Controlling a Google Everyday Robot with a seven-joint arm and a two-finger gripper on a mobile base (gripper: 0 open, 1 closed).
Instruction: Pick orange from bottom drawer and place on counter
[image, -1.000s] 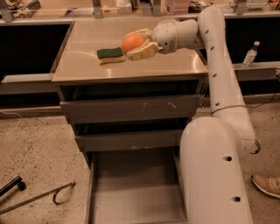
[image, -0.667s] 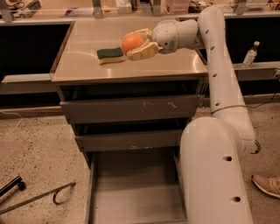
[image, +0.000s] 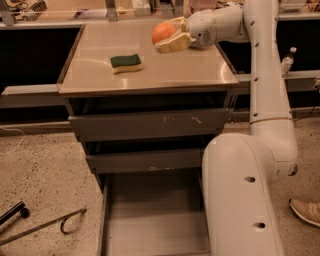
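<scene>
Shifted toward the right edge and back of the counter (image: 150, 80), the gripper (image: 165, 36) now sits apart from the green sponge (image: 126, 62), which it was closer to a second ago. The sponge has not moved.

Nearest the camera, the bottom drawer (image: 150, 220) stands pulled out, its flat grey floor showing, partly covered on the right by the robot's white arm (image: 245, 195). A thin metal rod (image: 42, 227) lies on the speckled floor to its left, and the toe of a shoe (image: 306, 211) shows at the right.

Above the open drawer, the two upper drawers (image: 147, 125) are shut, their fronts scratched.

On the counter, the sponge lies left of centre. Further back, toward the back right corner, the pale fingers (image: 170, 45) clamp the orange (image: 162, 31) between them. Whether the fruit rests on the counter or hangs just over it cannot be told. A bottle (image: 287, 60) stands beyond the right edge.
</scene>
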